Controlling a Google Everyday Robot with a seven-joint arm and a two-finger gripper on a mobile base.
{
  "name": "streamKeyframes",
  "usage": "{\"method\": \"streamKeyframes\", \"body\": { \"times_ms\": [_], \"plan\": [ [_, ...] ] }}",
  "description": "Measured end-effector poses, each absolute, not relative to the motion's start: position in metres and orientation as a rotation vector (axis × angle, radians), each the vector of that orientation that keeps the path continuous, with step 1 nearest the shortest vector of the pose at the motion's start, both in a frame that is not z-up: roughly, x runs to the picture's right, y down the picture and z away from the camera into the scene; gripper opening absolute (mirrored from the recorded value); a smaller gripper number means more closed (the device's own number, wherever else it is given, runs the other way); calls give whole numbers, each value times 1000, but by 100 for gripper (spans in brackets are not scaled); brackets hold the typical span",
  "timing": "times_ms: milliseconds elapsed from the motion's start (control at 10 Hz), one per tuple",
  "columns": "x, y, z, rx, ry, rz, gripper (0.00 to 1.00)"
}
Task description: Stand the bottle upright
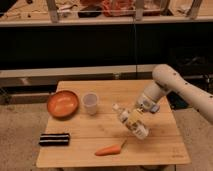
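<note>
The bottle [131,121] is small and clear, with a white cap and a pale label. It hangs slanted in my gripper above the wooden table [90,135], right of centre, with its cap pointing to the far left. My gripper [141,110] hangs from the white arm that reaches in from the right. It is just above and to the right of the bottle's middle, touching it. It grips the bottle.
An orange bowl [63,103] sits at the table's left, with a translucent cup [90,103] beside it. A dark striped packet [54,139] lies at the front left. A carrot [110,149] lies near the front edge, below the bottle. Shelving stands behind the table.
</note>
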State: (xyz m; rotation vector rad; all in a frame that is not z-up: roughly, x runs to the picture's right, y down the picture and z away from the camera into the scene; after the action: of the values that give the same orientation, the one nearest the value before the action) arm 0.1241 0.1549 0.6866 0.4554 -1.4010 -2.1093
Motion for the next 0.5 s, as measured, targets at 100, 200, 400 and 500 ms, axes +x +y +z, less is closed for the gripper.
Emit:
{"method": "streamKeyframes", "body": {
  "times_ms": [100, 200, 400, 500],
  "plan": [
    [124, 153, 686, 497, -1384, -2128, 0],
    [123, 153, 684, 537, -1374, -2150, 0],
    [121, 151, 684, 619, -1333, -2208, 0],
    [121, 150, 683, 655, -1301, -2236, 0]
  ]
}}
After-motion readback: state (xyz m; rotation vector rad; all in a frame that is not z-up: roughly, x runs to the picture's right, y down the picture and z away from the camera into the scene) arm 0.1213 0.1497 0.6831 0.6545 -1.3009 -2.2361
